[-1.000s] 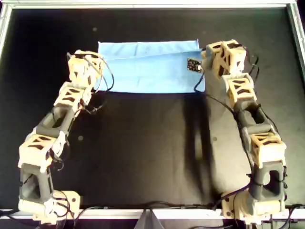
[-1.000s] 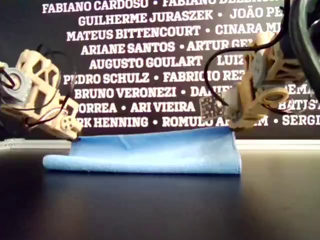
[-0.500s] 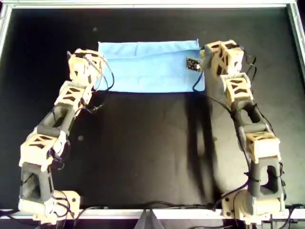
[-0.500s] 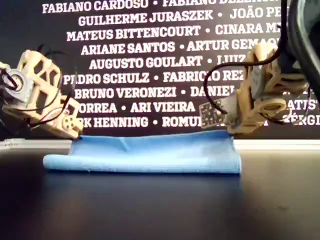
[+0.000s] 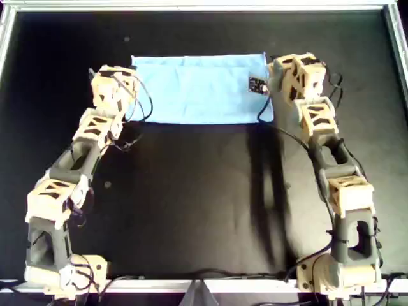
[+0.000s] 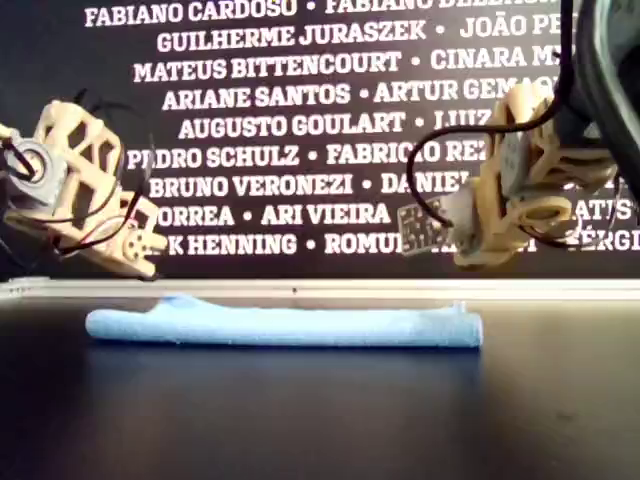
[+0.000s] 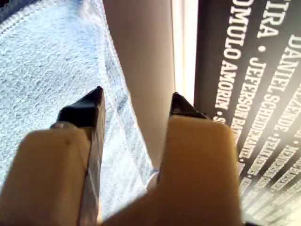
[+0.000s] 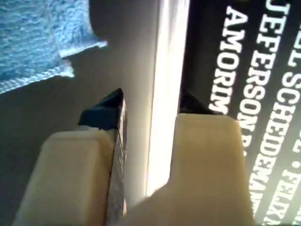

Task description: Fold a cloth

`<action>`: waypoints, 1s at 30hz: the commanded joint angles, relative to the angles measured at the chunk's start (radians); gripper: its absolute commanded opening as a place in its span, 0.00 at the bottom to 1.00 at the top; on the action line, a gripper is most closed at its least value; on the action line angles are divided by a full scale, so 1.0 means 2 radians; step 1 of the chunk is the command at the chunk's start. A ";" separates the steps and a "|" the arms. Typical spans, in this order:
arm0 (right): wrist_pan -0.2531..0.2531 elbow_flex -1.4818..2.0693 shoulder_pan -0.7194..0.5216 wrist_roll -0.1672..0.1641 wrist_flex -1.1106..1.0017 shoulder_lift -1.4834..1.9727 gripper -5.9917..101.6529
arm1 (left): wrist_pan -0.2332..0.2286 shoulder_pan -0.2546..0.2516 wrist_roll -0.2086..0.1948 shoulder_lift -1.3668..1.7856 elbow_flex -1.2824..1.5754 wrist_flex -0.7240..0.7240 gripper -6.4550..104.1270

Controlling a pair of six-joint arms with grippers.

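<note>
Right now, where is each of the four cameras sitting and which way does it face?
Overhead: above the table, looking down; both arms flank the cloth.
Exterior: low at table level, facing the name wall; both grippers hover over the flat cloth.
Left wrist: on the left gripper, open, cloth beneath.
Right wrist: on the right gripper, open, cloth corner beside.
All four share the cloth.

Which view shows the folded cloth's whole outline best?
The overhead view: the cloth shows as a full rectangle. The exterior view gives only a flat edge-on strip; each wrist view catches just a corner.
</note>
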 commanded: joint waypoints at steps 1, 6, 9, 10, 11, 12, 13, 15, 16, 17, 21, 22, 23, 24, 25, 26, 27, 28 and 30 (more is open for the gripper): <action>-0.005 -0.033 -0.005 -0.001 -0.010 0.038 0.49 | -0.004 0.004 0.002 0.032 -0.027 -0.003 0.51; 0.003 0.008 -0.007 -0.001 0.018 0.124 0.50 | -0.005 0.008 0.002 0.153 0.045 0.040 0.51; 0.003 0.101 -0.009 0.000 0.064 0.261 0.50 | -0.005 0.003 0.002 0.322 0.154 0.087 0.51; 0.003 0.145 -0.009 0.002 0.075 0.318 0.50 | -0.005 0.003 -0.002 0.384 0.193 0.094 0.51; 0.004 0.196 -0.010 0.005 0.078 0.377 0.50 | -0.005 0.005 -0.004 0.446 0.235 0.097 0.51; 0.005 0.252 -0.010 0.007 0.080 0.433 0.50 | -0.005 0.008 -0.005 0.504 0.274 0.098 0.51; 0.005 0.308 -0.010 0.007 0.080 0.497 0.50 | -0.005 0.009 -0.005 0.563 0.312 0.099 0.51; 0.008 0.420 -0.011 0.007 0.080 0.631 0.50 | -0.005 0.009 -0.005 0.676 0.385 0.107 0.51; 0.015 0.480 -0.011 0.007 0.079 0.694 0.50 | -0.005 0.009 -0.005 0.730 0.423 0.107 0.50; 0.022 0.533 -0.011 0.005 0.079 0.760 0.50 | -0.005 0.009 -0.005 0.781 0.462 0.109 0.50; 0.055 0.699 -0.011 -0.002 0.079 0.972 0.50 | -0.005 0.009 -0.005 0.955 0.600 0.110 0.50; 0.061 0.736 -0.011 -0.002 0.079 1.012 0.50 | -0.005 0.009 -0.005 0.989 0.632 0.110 0.50; 0.067 0.768 -0.011 -0.002 0.079 1.047 0.50 | -0.005 0.008 -0.005 1.019 0.663 0.110 0.50; 0.069 0.800 -0.010 -0.002 0.079 1.081 0.50 | -0.005 0.005 -0.005 1.048 0.695 0.110 0.50; 0.070 0.833 -0.011 -0.002 0.079 1.111 0.49 | -0.005 0.005 -0.005 1.074 0.725 0.110 0.50; 0.071 0.863 -0.011 -0.002 0.079 1.137 0.49 | -0.005 0.005 -0.005 1.100 0.755 0.110 0.50; 0.071 0.891 -0.011 -0.002 0.079 1.164 0.49 | -0.005 0.005 -0.005 1.121 0.782 0.110 0.50; 0.071 0.921 -0.011 -0.002 0.079 1.195 0.49 | -0.005 0.005 -0.005 1.133 0.803 0.110 0.50; 0.071 0.982 -0.011 -0.002 0.079 1.244 0.49 | -0.005 0.009 -0.005 1.136 0.834 0.110 0.50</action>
